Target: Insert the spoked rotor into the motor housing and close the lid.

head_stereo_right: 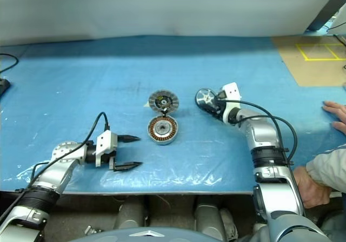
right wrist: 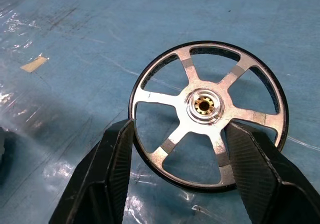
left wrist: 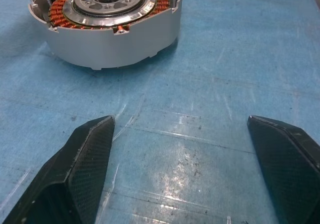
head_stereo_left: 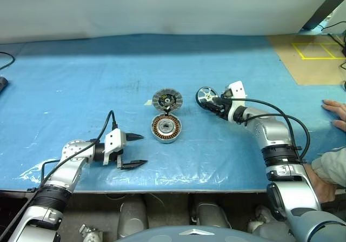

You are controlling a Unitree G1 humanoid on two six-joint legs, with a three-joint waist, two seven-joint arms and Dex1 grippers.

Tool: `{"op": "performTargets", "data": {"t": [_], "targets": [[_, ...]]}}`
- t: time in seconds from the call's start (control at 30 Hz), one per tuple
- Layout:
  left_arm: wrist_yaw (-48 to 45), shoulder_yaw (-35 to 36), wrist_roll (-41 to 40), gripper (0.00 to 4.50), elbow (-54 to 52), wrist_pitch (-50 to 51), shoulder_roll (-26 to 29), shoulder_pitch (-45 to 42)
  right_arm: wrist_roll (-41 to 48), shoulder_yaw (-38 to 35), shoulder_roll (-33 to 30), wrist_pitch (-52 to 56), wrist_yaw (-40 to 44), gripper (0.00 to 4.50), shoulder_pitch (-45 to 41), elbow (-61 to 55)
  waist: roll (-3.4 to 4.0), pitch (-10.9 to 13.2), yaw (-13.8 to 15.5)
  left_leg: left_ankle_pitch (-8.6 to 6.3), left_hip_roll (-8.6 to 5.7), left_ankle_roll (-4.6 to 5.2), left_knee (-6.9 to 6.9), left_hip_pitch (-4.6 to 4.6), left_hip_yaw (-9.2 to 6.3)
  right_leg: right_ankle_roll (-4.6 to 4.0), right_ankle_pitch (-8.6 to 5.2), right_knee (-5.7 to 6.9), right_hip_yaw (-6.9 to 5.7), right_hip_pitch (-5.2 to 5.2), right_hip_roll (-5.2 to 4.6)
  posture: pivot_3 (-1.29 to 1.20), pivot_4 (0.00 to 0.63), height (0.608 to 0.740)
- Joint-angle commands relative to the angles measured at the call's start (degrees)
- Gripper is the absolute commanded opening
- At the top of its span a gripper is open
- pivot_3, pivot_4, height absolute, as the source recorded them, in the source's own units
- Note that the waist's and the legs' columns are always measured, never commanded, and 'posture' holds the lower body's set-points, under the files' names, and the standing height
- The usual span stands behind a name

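Flanking the spoked rotor, right gripper fingers; housing apart.

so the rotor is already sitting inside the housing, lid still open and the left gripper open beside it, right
Not quite: the spoked rotor is held above the blue mat between the right gripper's fingers, as the right wrist view shows. The motor housing holds only windings, lid open, left gripper open beside it.

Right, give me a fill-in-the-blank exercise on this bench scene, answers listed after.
1. The right gripper has its fingers on either side of the ____.
2. Inside the motor housing runs a ring of ____ windings.
3. The lid lies flipped ____, on the housing's far side.
4. The left gripper holds ____.

Missing words: spoked rotor; copper; open; nothing
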Motion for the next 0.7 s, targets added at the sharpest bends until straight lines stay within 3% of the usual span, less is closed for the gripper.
{"op": "performTargets", "data": {"t": [0.03, 0.27, 0.37, 0.57, 0.7], "targets": [[0.2, -1.1, 1.7, 4.50, 2.2, 0.2, 0.3, 0.9, 0.9, -0.2, 0.5, 1.0, 0.5, 3.01, 0.5, -0.1, 0.02, 0.0, 0.0, 0.00, 0.00, 0.00, -0.01, 0.00, 0.00, 0.00, 0.00, 0.00, 0.00, 0.00, 0.00, 0.00, 0.150, 0.740], [0.4, -1.4, 1.8, 4.50, 2.9, -0.4, 0.1, 0.6, -1.1, 1.0, 0.5, 0.4, -0.6, 3.01, 0.3, 1.7, 0.09, -0.1, 0.0, 0.00, -0.01, 0.00, -0.05, 0.03, 0.01, 0.00, 0.00, 0.00, 0.01, 0.01, 0.00, 0.00, 0.150, 0.740], [0.4, -1.5, 1.8, 4.50, 2.8, -0.5, 0.0, 0.7, -2.7, 2.1, 0.2, -0.2, -1.0, 2.45, 0.3, 2.5, 0.08, -0.1, 0.0, 0.00, -0.01, 0.00, -0.07, 0.13, 0.03, 0.00, 0.00, -0.01, 0.01, 0.07, 0.00, 0.00, 0.150, 0.740], [0.5, -1.5, 1.8, 4.50, 2.7, -0.4, 0.2, 0.9, -5.1, 3.7, -0.3, -1.6, -1.2, 0.54, 0.5, 3.3, 0.07, -0.3, 0.0, -0.01, -0.01, 0.00, -0.23, 0.32, 0.04, 0.00, -0.01, -0.18, 0.06, 0.25, 0.00, 0.00, 0.150, 0.740], [0.5, -1.5, 1.7, 4.50, 2.8, -0.4, 0.2, 0.9, -6.4, 4.6, -0.7, -2.2, -1.4, 0.54, 0.5, 3.3, 0.07, -0.5, -0.1, -0.01, -0.01, 0.00, -0.35, 0.44, 0.04, 0.00, -0.01, -0.39, 0.05, 0.43, 0.00, 0.00, 0.150, 0.740]]}}
